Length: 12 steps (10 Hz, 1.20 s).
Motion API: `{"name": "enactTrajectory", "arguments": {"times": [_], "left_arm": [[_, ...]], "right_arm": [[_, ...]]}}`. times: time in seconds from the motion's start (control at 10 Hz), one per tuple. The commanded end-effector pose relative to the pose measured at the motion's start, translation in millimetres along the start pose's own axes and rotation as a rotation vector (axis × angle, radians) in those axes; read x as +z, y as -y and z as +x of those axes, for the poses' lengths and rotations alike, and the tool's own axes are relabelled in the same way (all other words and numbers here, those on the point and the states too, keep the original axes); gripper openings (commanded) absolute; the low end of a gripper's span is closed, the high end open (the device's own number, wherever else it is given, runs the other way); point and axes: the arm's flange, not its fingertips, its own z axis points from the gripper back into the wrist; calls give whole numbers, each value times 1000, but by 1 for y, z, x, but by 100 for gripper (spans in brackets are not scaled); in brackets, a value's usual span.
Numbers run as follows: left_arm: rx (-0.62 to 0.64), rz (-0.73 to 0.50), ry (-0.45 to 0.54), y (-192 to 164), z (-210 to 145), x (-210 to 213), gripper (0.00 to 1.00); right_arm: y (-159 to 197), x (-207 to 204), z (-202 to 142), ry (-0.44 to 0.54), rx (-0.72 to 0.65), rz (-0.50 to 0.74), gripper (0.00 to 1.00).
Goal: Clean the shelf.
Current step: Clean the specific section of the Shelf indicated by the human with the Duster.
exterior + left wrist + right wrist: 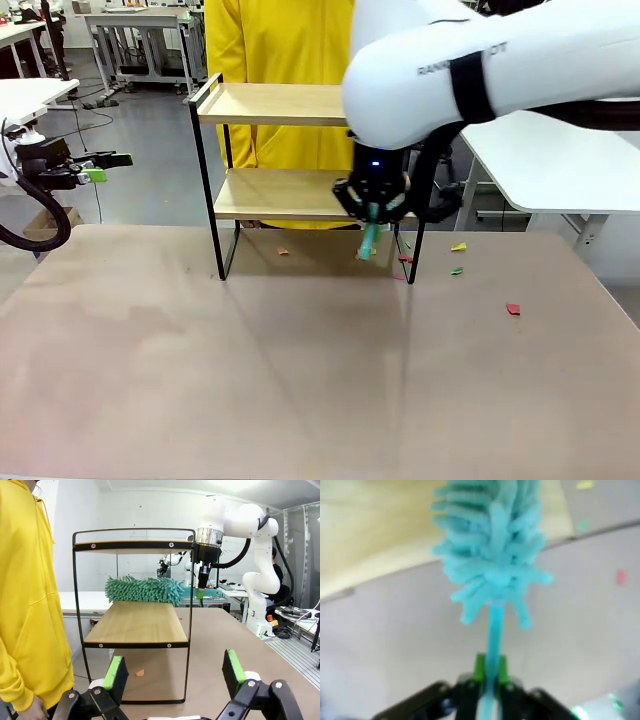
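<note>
Shelf (290,105) (135,622): stands on the tabletop (300,370) at its far side, a little left of centre, directly in front of the person in the yellow top (280,40). Both wooden boards are level and the black frame is upright.

Right gripper (372,205) (490,672): you find it at the right end of the lower board, on the near side of the frame. Its jaws are clamped on the thin handle of a teal duster (490,555), with the green pads pressed against either side of the stem.

Duster head: in the left wrist view the shaggy head (145,590) lies lengthwise over the far part of the lower board. You cannot tell whether it touches the wood.

Left gripper (100,168) (174,670): it is held off the tabletop's left edge, well apart from the shelf and facing its end. Its jaws are apart with nothing between the pads.

Debris: small coloured scraps lie on the tabletop, with a red one (513,309), a yellow one (458,247) and a green one (457,270) to the right of the shelf. An orange one (283,252) lies under the lower board.
</note>
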Motion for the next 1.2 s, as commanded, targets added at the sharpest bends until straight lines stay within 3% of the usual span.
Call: {"name": "enactTrajectory", "arguments": {"times": [0.0,0.2,0.3,0.7,1.1], "left_arm": [[-14,-6,-6,3,1,-1,100],[-14,-6,-6,3,1,-1,100],[-14,-6,-6,3,1,-1,100],[-14,-6,-6,3,1,-1,100],[-14,-6,-6,3,1,-1,100]], "right_arm": [[31,5,-2,19,-4,-72,13],[44,19,-8,89,42,-71,13],[31,7,4,17,-15,-61,13],[30,7,0,31,13,-69,13],[54,44,-26,19,387,201,13]]}}
